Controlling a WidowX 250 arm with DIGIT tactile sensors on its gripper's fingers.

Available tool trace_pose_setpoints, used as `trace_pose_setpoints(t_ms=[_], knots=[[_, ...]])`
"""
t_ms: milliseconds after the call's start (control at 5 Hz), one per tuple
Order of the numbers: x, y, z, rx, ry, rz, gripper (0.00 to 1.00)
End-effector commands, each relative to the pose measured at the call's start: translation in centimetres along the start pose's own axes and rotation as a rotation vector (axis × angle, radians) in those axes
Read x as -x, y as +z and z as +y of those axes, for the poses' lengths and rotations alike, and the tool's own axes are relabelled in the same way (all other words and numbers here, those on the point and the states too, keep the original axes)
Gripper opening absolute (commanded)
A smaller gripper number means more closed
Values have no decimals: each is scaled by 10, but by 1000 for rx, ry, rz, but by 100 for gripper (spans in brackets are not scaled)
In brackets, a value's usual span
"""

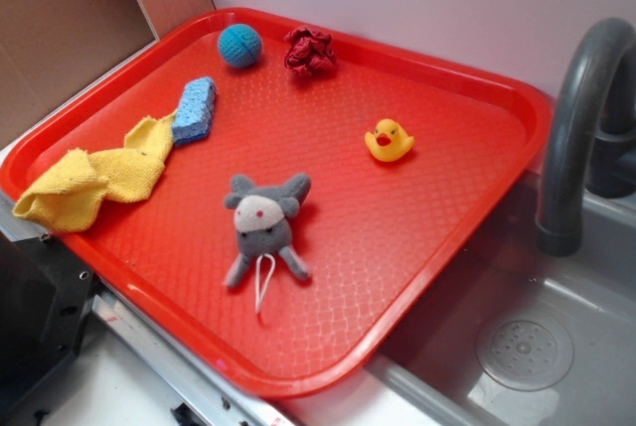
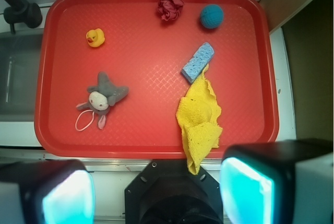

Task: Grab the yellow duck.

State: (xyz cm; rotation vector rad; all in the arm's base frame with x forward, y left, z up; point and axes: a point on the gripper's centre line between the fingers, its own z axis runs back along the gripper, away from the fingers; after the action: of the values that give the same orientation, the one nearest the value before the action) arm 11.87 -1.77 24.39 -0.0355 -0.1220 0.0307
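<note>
On a red tray (image 1: 477,237) beside a grey sink, six small things lie spread apart; the yellow duck (image 1: 389,140) sits upright toward the tray's sink-side edge, on bare tray with nothing touching it; in the wrist view the duck (image 2: 95,37) appears in the upper left of the tray; near the middle lies a grey plush toy (image 1: 263,225), flat on its back with a white loop of cord at its lower end; along the far rim rest a blue knitted ball (image 1: 239,45) and a crumpled dark red object (image 1: 309,50); a blue sponge (image 1: 194,109) overlaps one end of a yellow cloth (image 1: 94,181) that drapes over the tray's rim; the gripper (image 2: 156,192) hovers off the tray's near edge, well apart from the duck, its two fingers (image 2: 245,187) spread wide and holding nothing.
</note>
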Motion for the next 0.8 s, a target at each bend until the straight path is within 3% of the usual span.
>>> trace_pose_setpoints(t_ms=[0,400,600], knots=[[0,0,0,0,0,0,100],[-32,-29,-11,-20,-160,-115,100],[-53,-46,-20,-126,-194,-177,100]])
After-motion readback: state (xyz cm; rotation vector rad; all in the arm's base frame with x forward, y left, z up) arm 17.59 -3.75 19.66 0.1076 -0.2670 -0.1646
